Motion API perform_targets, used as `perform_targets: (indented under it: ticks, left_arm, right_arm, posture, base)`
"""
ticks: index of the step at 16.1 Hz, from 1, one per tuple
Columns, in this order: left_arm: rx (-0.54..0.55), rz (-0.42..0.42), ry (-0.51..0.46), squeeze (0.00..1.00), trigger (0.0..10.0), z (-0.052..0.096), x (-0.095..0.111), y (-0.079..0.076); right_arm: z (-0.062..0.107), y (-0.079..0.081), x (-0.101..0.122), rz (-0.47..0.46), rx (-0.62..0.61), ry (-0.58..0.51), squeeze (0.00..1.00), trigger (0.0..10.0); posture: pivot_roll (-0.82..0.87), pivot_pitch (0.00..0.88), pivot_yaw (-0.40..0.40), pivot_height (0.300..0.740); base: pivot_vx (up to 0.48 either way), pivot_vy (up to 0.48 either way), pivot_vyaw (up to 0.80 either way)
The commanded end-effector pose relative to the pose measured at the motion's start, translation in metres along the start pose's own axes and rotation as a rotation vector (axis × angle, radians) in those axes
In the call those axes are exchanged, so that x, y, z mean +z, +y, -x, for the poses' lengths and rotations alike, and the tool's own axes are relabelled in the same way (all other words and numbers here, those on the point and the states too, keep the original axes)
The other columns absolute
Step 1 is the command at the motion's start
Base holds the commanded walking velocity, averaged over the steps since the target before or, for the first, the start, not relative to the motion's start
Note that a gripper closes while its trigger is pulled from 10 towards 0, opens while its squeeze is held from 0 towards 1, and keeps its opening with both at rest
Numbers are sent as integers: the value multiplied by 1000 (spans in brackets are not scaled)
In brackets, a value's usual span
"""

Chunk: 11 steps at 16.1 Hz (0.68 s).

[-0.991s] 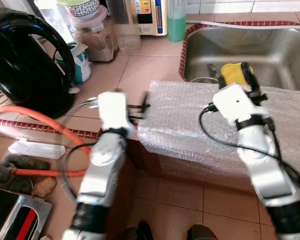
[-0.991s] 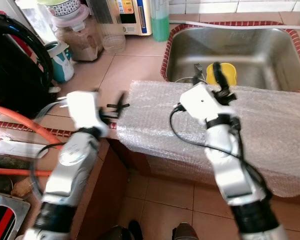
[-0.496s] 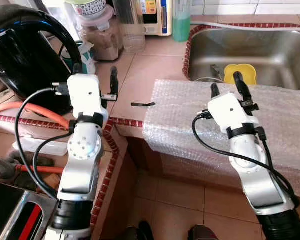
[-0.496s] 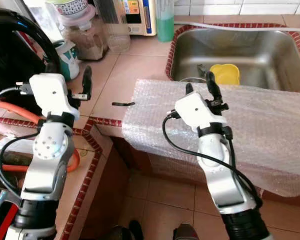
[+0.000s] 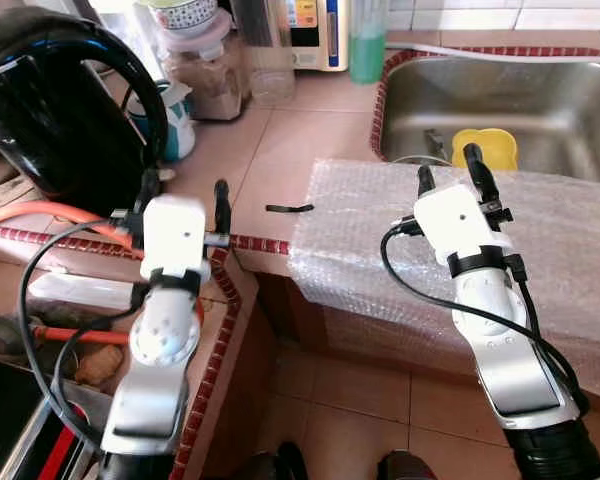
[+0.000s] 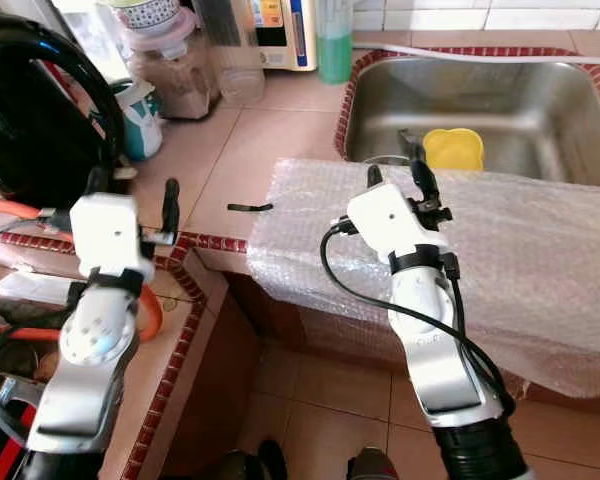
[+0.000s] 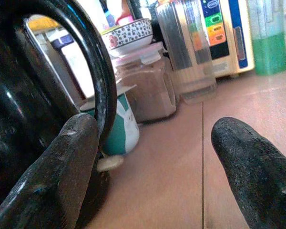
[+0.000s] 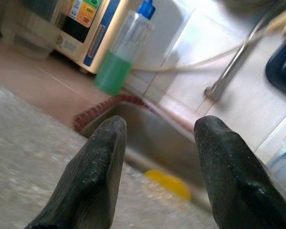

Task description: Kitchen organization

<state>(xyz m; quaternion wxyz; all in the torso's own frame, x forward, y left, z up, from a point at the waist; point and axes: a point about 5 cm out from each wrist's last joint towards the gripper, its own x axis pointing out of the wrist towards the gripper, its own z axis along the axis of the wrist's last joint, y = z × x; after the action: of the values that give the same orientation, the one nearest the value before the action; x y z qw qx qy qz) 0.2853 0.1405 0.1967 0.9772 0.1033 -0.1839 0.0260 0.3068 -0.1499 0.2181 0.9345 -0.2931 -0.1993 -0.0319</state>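
Observation:
A sheet of bubble wrap lies over the tiled counter's front edge, before the steel sink. A small black strip rests on the tile just left of it. My left gripper is open and holds nothing. It hovers at the counter's red-trimmed edge beside the black kettle, whose handle is next to one finger. My right gripper is open above the bubble wrap's far edge and points at the sink, where a yellow item lies.
Along the back stand a teal mug, a jar of brown powder, a clear container, a white appliance and a green bottle. An orange hose runs along the lower counter at left.
My left gripper has moved left, away from the bubble wrap's edge and the black strip, then back toward me. The strip now lies on the tile. My right gripper has barely shifted.

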Motion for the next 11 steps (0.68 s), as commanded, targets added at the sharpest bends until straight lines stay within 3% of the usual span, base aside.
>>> perform_targets:
  ticks: [1,2,6,11]
  left_arm:
    - [1,-10,26,0,10000,6,-3,8]
    - [0,-16,58,0,10000,12,-9,12]
    - [-28,-41,104,0,10000,28,-16,22]
    - [-52,-41,128,0,10000,38,-18,13]
  right_arm:
    - [5,2,-2,-102,31,19,0,10000]
    - [11,4,-7,-193,61,52,0,10000]
    - [43,8,-19,-260,139,117,0,10000]
    - [36,11,-13,-266,151,94,0,10000]
  posture:
    - [-203,214,145,740]
    - [-194,216,143,740]
    - [-185,217,144,740]
    - [-186,206,138,740]
  base:
    - [0,0,0]
    - [0,0,0]
    - [0,0,0]
    - [0,0,0]
